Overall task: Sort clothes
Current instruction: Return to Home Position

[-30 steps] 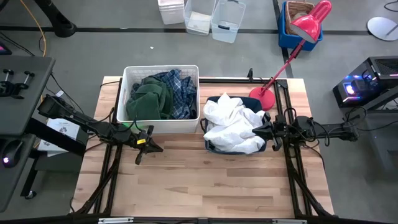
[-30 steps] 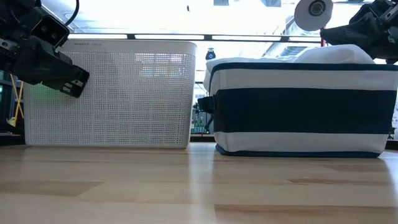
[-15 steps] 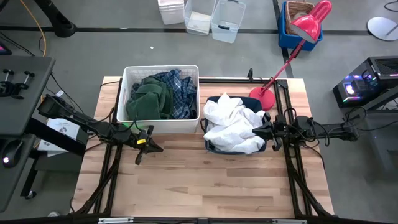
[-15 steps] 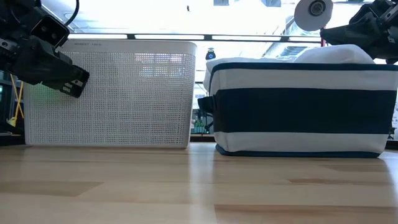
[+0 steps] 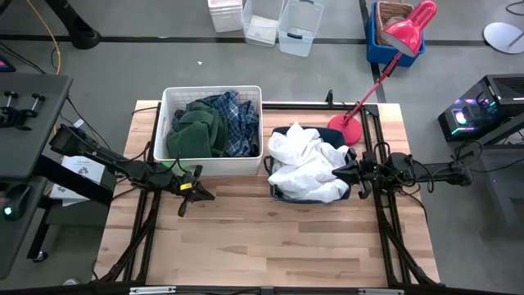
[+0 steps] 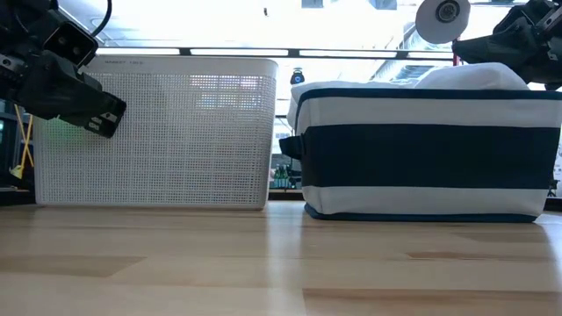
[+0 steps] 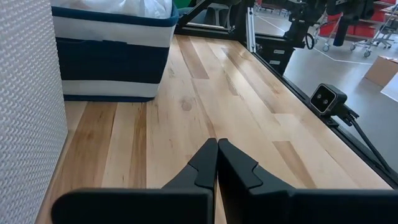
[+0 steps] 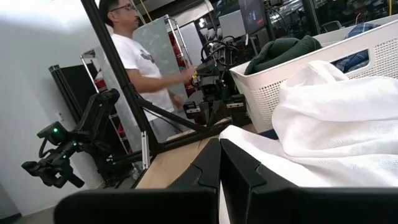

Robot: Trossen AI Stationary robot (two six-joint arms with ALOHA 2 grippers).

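While the left gripper [image 7: 217,149] and right gripper [image 8: 219,147] hang closed and empty, white clothes [image 8: 339,112] lie beside the latter.

The left gripper [image 7: 217,142] and the right gripper [image 8: 219,142] each hang low at their own side, tips pointing inward, fingers pressed tight together.
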